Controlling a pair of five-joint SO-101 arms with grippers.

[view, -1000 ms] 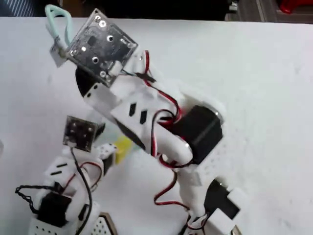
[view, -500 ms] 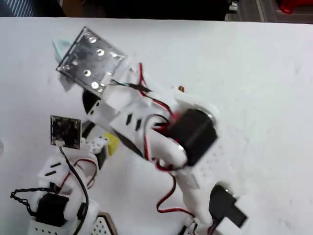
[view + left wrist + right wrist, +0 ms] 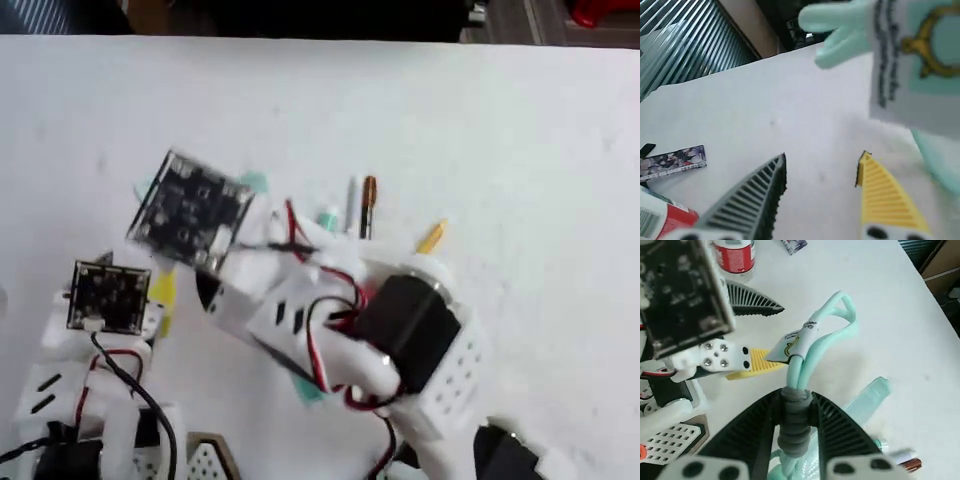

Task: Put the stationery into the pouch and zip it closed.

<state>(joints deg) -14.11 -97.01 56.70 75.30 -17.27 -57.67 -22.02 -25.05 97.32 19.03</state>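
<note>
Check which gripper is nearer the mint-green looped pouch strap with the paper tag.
Right. The right gripper is shut on the mint-green looped pouch strap, clamping its dark wrapped section. The left gripper is open beside it, with the tagged loop just beyond its fingertips.

**Right arm** (image 3: 250,303): white printed plastic links with dark slotted vents.
- Boxy black servo motor (image 3: 405,325).
- Looping red and black wires (image 3: 318,335).
- White perforated base plate (image 3: 455,378).
- Square dark wrist camera board (image 3: 190,212), dotted with silver screw heads.

**Right gripper** (image 3: 795,396): two black ribbed tapering fingers (image 3: 842,432) on a white mount with round holes.

**Left arm** (image 3: 62,352): white plastic links.
- Thin black cable (image 3: 150,400).
- Red wire (image 3: 103,355).
- Square black wrist camera board (image 3: 108,297).

**Left gripper** (image 3: 822,157):
- One black ribbed finger (image 3: 752,200).
- One yellow ribbed finger (image 3: 885,195).
- White knuckle block with four screws (image 3: 722,356).
</note>
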